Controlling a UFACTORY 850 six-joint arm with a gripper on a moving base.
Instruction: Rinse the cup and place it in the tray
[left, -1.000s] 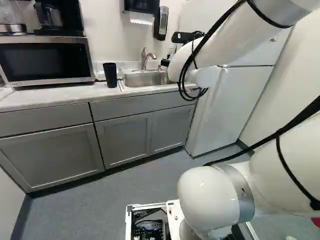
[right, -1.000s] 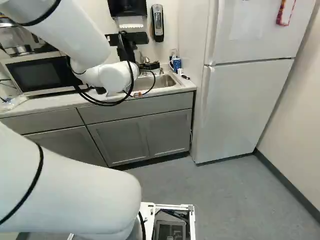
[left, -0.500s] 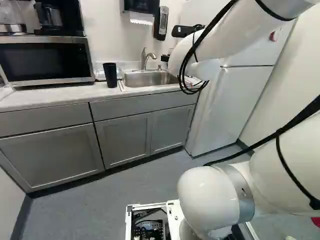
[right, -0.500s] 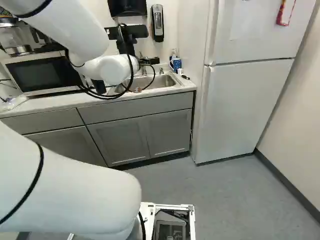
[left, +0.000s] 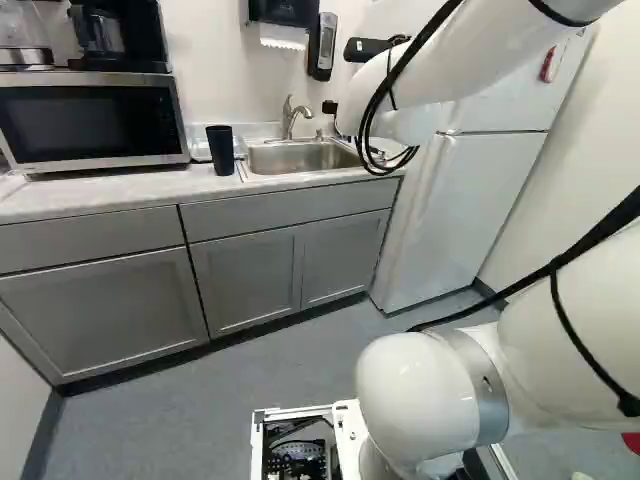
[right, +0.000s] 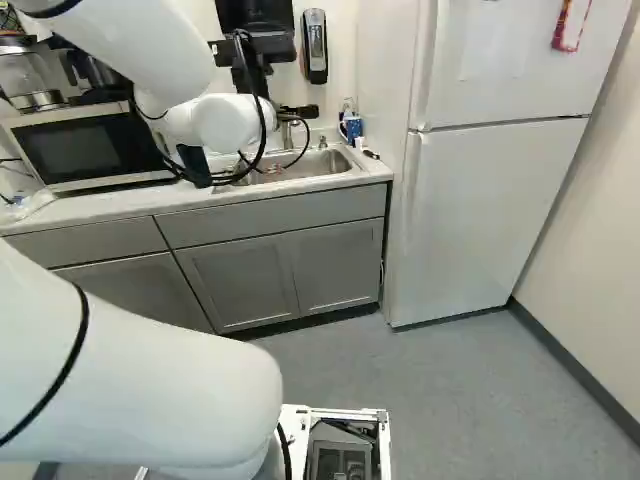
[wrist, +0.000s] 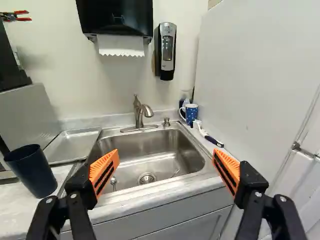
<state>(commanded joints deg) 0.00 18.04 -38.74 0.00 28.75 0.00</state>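
In the right base view the gripper shows partly, raised in front of the sink behind cables. The wrist view has the gripper open, nothing between its orange pads, facing the sink. A dark, empty-looking cup stands upright on the counter beyond one finger, on the microwave side of the sink; the cup also shows in the left base view. A shallow metal tray lies behind the cup, beside the basin. The steel sink has a faucet at its back.
A blue mug and a brush stand by the sink's fridge side. Microwave left of the cup; fridge at the right. Paper towel dispenser and soap dispenser hang above the sink.
The arm's wrist and gripper have risen over the sink, uncovering more of the dark cup in the right base view. The base and the cup have stayed in place.
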